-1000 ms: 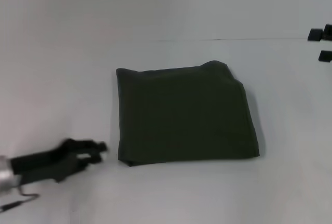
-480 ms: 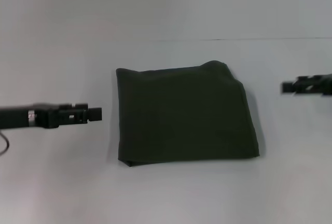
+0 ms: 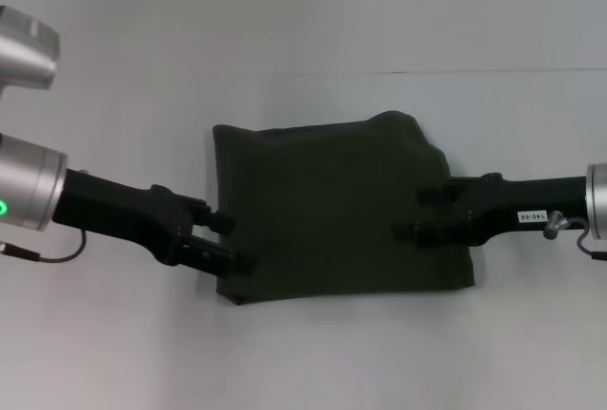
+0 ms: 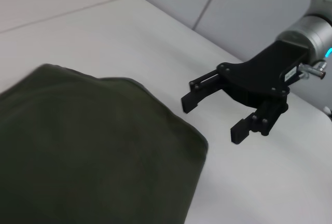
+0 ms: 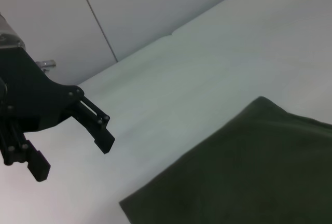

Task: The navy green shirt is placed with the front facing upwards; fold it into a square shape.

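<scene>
The navy green shirt (image 3: pixel 332 206) lies folded into a rough square in the middle of the white table, plain dark side up, with no print showing. My left gripper (image 3: pixel 231 243) is at the shirt's left edge near its front corner, open with nothing between its fingers. My right gripper (image 3: pixel 417 213) hangs over the shirt's right side, also open and empty. The left wrist view shows the shirt (image 4: pixel 93 156) with the right gripper (image 4: pixel 211 119) just beyond its corner. The right wrist view shows the shirt (image 5: pixel 249 172) and the left gripper (image 5: pixel 73 157) beside it.
The white table (image 3: pixel 313 353) spreads around the shirt on all sides. A seam line (image 3: pixel 427 72) crosses the table behind the shirt. Pale panels (image 5: pixel 145 11) stand behind the left arm in the right wrist view.
Both arms have swung inward from the table's sides. The left gripper now reaches the shirt's left edge and the right gripper its right side. The shirt has not moved.
</scene>
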{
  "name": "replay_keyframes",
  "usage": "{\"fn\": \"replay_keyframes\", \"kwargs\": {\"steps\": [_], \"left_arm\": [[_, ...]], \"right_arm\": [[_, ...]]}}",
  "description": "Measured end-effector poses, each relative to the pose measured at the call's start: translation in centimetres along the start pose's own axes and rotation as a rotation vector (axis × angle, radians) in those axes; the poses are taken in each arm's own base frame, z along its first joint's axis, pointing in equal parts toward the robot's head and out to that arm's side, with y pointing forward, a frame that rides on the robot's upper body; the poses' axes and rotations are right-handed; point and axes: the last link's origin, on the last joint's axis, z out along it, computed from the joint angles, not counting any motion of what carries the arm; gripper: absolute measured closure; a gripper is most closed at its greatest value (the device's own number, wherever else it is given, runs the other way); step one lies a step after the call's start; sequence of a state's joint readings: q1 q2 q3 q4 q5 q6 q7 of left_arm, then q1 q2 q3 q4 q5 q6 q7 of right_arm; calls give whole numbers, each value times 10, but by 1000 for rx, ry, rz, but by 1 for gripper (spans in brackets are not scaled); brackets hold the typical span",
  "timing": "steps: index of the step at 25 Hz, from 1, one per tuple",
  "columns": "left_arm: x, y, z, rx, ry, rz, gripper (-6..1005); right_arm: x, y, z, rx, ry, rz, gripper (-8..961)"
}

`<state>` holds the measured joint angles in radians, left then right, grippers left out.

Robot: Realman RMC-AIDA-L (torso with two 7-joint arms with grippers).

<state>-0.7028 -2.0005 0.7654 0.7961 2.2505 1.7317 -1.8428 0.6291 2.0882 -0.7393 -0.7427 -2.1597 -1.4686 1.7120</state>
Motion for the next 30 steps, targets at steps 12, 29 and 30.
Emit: {"fn": "replay_keyframes", "kwargs": {"steps": [12,29,30], "left_arm": [[8,4,10,9,18,41,151],[12,4,10,21,26,50,151],[12,4,10,22,25,51,151]], "right_arm": [[4,-6,-11,34,-43,22,41],[-5,-6,-10,30,-69,12,41],[-5,-6,-9,30,-69,11,41]]}}
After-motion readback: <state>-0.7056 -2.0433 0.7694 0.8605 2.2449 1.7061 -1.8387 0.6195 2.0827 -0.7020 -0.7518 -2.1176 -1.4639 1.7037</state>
